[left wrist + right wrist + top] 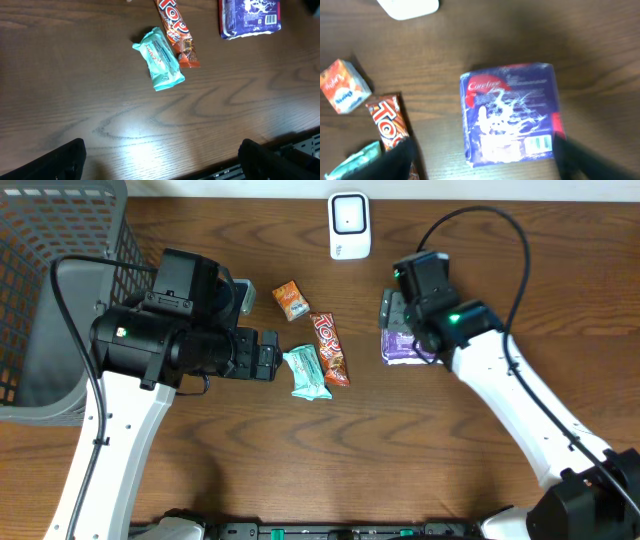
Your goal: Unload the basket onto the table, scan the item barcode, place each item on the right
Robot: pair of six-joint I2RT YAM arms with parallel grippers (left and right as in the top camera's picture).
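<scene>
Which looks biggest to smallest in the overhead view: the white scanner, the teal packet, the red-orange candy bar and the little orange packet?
1. white scanner
2. teal packet and candy bar: too alike to rank. The bar is longer and the packet is wider.
3. small orange packet

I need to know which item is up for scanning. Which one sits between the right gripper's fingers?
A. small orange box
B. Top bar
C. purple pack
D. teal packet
C: in the right wrist view the purple pack lies flat between the spread fingers of the right gripper, not gripped.
</scene>
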